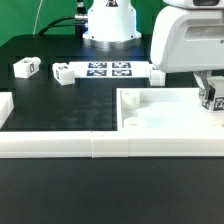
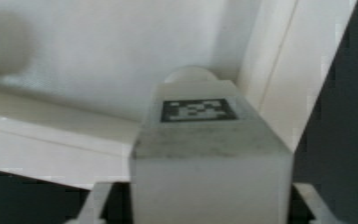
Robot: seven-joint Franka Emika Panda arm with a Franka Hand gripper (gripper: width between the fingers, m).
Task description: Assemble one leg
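Note:
My gripper (image 1: 211, 92) is shut on a leg (image 1: 214, 100), a small white block with a black-and-white tag, at the exterior view's right. It holds the leg over the right edge of the large white panel (image 1: 160, 118). In the wrist view the leg (image 2: 202, 150) stands between my fingers (image 2: 101, 203), tag facing the camera and rounded tip pointing at the panel's raised rim (image 2: 282, 70). My gripper (image 2: 208, 208) grips it at its upper end. Whether the tip touches the panel I cannot tell.
Two more legs (image 1: 25, 68) (image 1: 62, 73) lie on the black table at the exterior view's left. The marker board (image 1: 108, 70) lies at the back centre by the arm's base. White border rails (image 1: 60, 148) run along the front. The panel has a round recess (image 1: 131, 125).

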